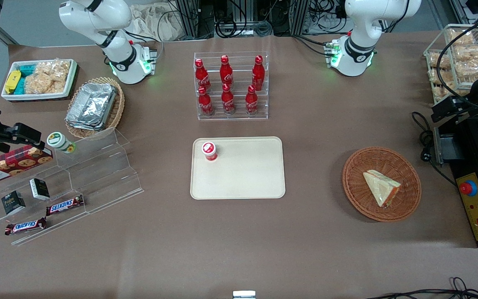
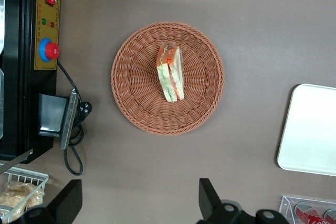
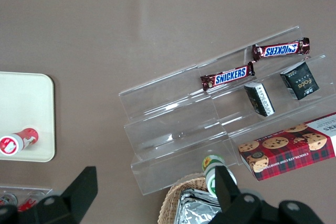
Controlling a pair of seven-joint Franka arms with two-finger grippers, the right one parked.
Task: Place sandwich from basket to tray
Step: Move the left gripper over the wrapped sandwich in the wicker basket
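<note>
The sandwich (image 1: 381, 187), a wrapped triangular wedge with orange-red and green filling on its edge, lies in the round reddish-brown wicker basket (image 1: 355, 174) toward the working arm's end of the table. The left wrist view looks down on the sandwich (image 2: 170, 73) lying in the middle of the basket (image 2: 131, 77). My left gripper (image 1: 450, 109) hangs high above the table, farther from the front camera than the basket. This gripper (image 2: 139, 203) is open, fingers wide apart, with nothing between them. The cream tray (image 1: 247, 174) lies mid-table, and a corner of the tray (image 2: 310, 129) shows beside the basket.
A small red-capped bottle (image 1: 209, 150) stands on the tray. An acrylic rack of red cola bottles (image 1: 230, 85) stands farther from the front camera than the tray. A yellow control box with a red button (image 1: 469, 189), a black cable (image 1: 425, 153) and a wire rack of bagged snacks (image 1: 459, 58) crowd the working arm's end.
</note>
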